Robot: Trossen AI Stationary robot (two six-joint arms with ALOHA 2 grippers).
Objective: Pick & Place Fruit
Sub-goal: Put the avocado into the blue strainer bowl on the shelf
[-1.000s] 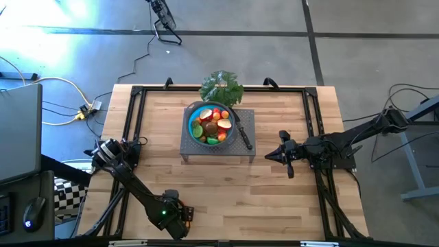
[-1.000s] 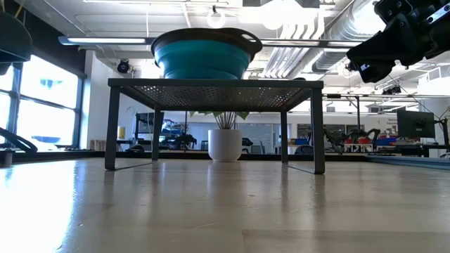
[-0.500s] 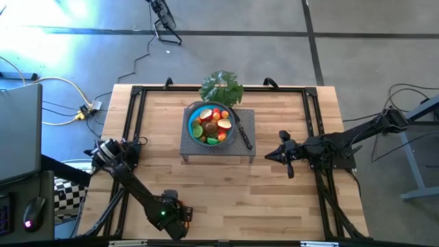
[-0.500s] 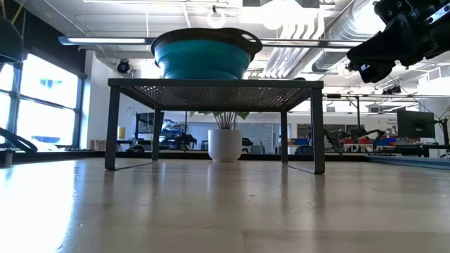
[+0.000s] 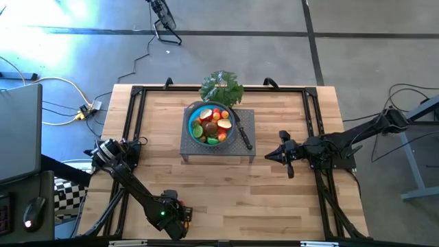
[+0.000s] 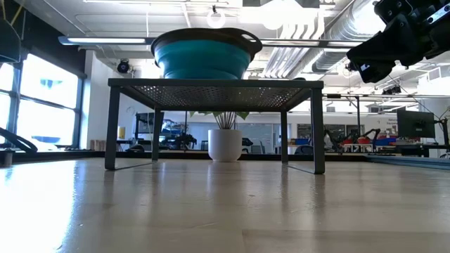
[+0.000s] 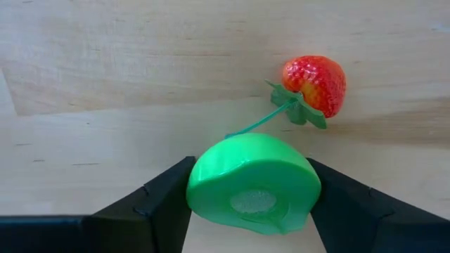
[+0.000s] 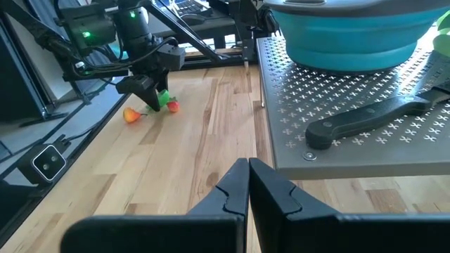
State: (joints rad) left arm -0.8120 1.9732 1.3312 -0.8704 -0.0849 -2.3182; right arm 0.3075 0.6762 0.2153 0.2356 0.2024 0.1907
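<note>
Two dark robot arms work over one light wooden table (image 5: 274,206), the left arm (image 5: 130,182) at its front left corner, the right arm (image 5: 343,145) by its right edge. One grey perforated metal stand (image 5: 247,123) sits near the back edge, carrying one blue collapsible bowl (image 5: 192,118) and one black-handled knife (image 5: 244,135). One leafy green plant stands in a white pot at the back edge. Inside the bowl there is a heap of small toy fruits (image 5: 212,125), red, orange, green, brown and cream; too crowded to count. At the front left corner I count three loose pieces: one green fruit half (image 7: 253,184), one red strawberry (image 7: 316,83), one orange piece (image 8: 131,114).
</note>
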